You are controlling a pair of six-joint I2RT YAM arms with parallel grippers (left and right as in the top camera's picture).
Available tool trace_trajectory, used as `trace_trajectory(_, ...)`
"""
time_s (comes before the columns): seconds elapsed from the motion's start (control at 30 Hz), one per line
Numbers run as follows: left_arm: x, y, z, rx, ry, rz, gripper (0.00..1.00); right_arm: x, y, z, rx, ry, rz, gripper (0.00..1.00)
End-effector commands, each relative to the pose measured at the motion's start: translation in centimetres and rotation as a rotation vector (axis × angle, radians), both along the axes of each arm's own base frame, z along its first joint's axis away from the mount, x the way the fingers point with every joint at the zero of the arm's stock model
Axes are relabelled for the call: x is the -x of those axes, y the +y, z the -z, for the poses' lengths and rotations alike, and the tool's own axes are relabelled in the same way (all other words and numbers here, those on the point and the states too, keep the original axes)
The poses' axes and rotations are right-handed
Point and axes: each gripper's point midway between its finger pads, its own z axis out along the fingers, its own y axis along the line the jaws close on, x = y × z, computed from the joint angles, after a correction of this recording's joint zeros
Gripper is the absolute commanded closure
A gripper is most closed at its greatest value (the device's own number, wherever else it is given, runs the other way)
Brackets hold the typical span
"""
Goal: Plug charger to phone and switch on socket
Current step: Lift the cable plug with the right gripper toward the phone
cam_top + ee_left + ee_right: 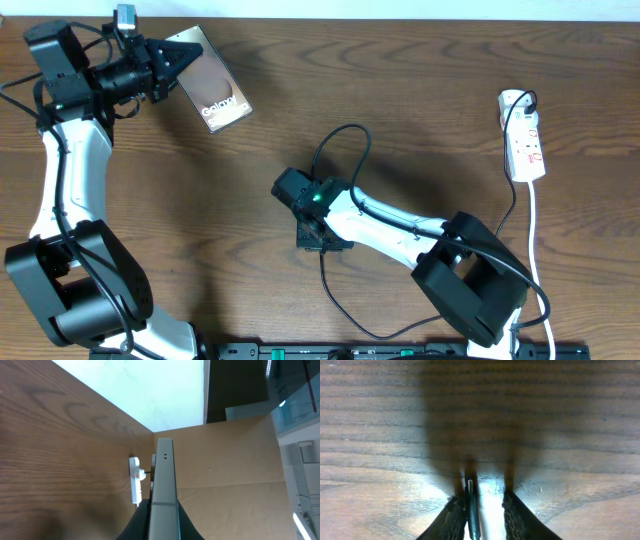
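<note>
Phone (212, 82): at the far end of the table (420, 70) from the power strip (525, 140), its free end aimed back toward the strip.
Left gripper (172, 62): jaws pressed together on one end of the phone, likely to steady it so the port can take a plug.
Charger cable (335, 135): loops on the wood about midway between strip and phone.
Plug tip (470, 502): between the right gripper's fingers, lying against one pad (455, 512).
Right gripper (485, 505): pointing down at the table, jaws partly spread around the tip, with a gap on the other side. This looks like a pickup that is not yet firm.
Power strip switch: untouched, well apart from both arms.
</note>
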Motion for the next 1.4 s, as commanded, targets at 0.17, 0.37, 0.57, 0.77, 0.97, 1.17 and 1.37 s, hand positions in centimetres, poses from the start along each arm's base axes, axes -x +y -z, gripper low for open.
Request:
trace_trajectory(0.17,0.38,-0.05,-1.28,-0.007,-0.041,0.013,0.93,0.09,0.47,0.21,0.0,0.0,-0.013,0.78)
trace_trajectory(0.37,0.38,-0.05,-1.28,-0.007,-0.041,0.013,0.93,0.36,0.21,0.23,0.009,0.014,-0.001,0.78)
trace_trajectory(0.57,0.38,-0.05,-1.28,-0.007,-0.041,0.013,0.93,0.53,0.12,0.23,0.013,0.021,0.009,0.78)
trace_trajectory(0.77,0.38,-0.05,-1.28,-0.007,-0.041,0.013,0.93,0.73,0.21,0.22,0.007,0.032,0.008,0.78)
trace_trajectory(0.97,0.37,-0.03,-1.28,-0.007,-0.041,0.013,0.93,0.8,0.28,0.22,0.003,0.037,0.008,0.82)
trace_trajectory(1.17,0.37,-0.05,-1.28,-0.007,-0.041,0.013,0.92,0.79,0.28,0.22,0.003,0.036,0.008,0.89)
trace_trajectory(1.37,0.37,-0.05,-1.28,-0.007,-0.041,0.013,0.93,0.74,0.27,0.22,0.002,0.036,0.009,0.96)
